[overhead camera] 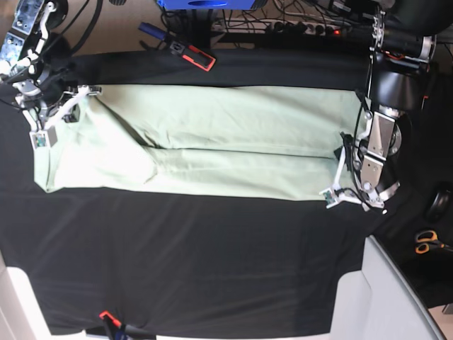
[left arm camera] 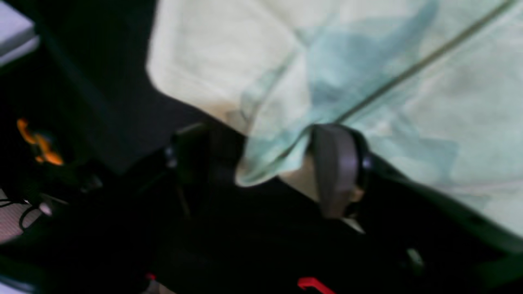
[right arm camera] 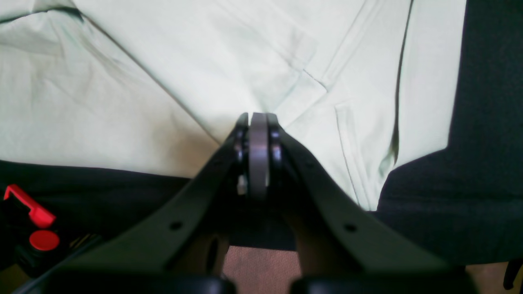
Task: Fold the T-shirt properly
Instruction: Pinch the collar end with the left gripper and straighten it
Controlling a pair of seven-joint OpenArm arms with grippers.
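The pale mint-green T-shirt (overhead camera: 212, 152) lies as a long band across the black table cover, with creases running along it. At its upper left corner my right gripper (overhead camera: 71, 99) is shut. In the right wrist view its pads (right arm camera: 258, 116) meet on the T-shirt (right arm camera: 163, 61), and a crease runs straight into the tips. My left gripper (overhead camera: 338, 191) is at the shirt's lower right end. In the blurred left wrist view its jaws (left arm camera: 267, 134) stand apart, with a drooping corner of the T-shirt (left arm camera: 408, 102) between them, against the grey finger (left arm camera: 335, 167).
The black table cover (overhead camera: 212, 262) stretches wide in front of the shirt. A pale grey surface (overhead camera: 386, 297) sits at the lower right, with orange-handled scissors (overhead camera: 425, 241) beside it. A red-and-black tool (overhead camera: 192, 55) and cables lie behind the shirt.
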